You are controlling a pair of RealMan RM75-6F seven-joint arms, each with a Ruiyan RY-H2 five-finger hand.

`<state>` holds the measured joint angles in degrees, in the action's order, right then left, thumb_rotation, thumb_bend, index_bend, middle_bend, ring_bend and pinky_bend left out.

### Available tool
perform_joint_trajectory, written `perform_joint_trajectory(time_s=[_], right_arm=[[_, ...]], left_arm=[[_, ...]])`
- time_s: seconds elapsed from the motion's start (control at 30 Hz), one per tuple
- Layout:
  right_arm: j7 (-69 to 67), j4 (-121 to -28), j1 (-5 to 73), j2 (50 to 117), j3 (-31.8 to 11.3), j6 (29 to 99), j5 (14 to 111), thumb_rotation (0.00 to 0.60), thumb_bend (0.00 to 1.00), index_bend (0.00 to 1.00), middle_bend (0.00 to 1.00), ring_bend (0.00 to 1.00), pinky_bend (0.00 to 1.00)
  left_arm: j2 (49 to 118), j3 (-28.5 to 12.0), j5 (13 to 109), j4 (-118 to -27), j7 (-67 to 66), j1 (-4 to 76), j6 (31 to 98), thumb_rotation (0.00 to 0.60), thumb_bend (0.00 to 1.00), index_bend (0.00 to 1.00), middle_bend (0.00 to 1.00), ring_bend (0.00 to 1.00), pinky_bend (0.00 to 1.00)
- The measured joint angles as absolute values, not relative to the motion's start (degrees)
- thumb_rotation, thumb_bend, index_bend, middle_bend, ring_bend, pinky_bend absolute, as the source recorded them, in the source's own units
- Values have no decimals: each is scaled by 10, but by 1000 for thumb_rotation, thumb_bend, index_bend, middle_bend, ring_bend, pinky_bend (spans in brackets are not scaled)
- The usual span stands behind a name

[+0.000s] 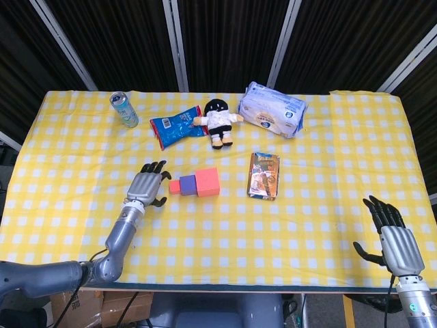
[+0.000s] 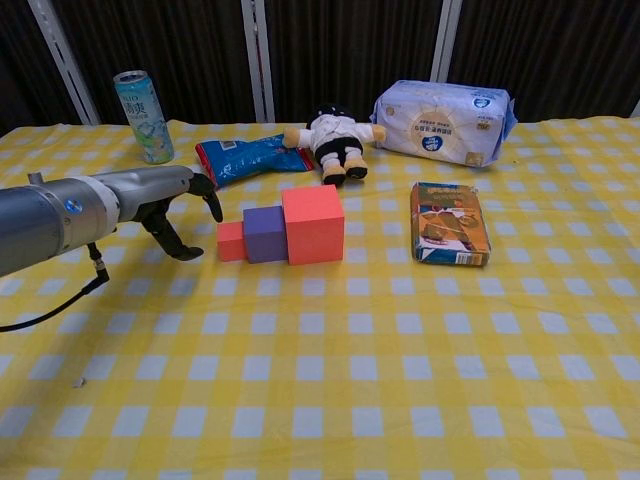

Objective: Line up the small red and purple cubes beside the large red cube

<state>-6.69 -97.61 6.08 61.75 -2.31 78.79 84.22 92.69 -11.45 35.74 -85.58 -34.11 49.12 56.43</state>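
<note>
The large red cube [image 1: 207, 182] [image 2: 313, 224] sits mid-table. Against its left face stands the purple cube [image 1: 188, 184] [image 2: 264, 234], and the small red cube [image 1: 175, 186] [image 2: 230, 241] touches the purple one's left side, so the three form one row. My left hand [image 1: 145, 185] [image 2: 170, 203] hovers a short gap left of the small red cube, fingers spread, holding nothing. My right hand [image 1: 394, 240] hovers open at the table's near right edge, seen only in the head view.
Behind the cubes lie a blue snack bag [image 1: 171, 127] [image 2: 250, 156], a doll [image 1: 218, 119] [image 2: 334, 137] and a tissue pack [image 1: 272, 117] [image 2: 442, 121]. A can [image 1: 124, 109] [image 2: 142, 102] stands far left. A small printed box [image 1: 263, 175] [image 2: 448, 223] lies right of the cubes.
</note>
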Motion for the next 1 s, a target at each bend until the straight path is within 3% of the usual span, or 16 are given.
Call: perform_joint_trajectory(time_s=[0.2, 0.43, 1.0], right_arm=[[-63, -976, 60, 620, -23, 790, 843, 600, 345, 0, 0, 0, 0], [-67, -977, 60, 619, -23, 791, 843, 600, 344, 0, 0, 0, 0], [-72, -977, 60, 618, -23, 790, 844, 600, 344, 0, 0, 0, 0]], left_arm=[[876, -87, 362, -928, -351, 472, 579, 600, 467, 259, 0, 0, 0], [868, -68, 355, -946, -360, 463, 591, 600, 467, 258, 0, 0, 0], [927, -90, 339, -887, -363, 486, 590, 600, 467, 254, 0, 0, 0]])
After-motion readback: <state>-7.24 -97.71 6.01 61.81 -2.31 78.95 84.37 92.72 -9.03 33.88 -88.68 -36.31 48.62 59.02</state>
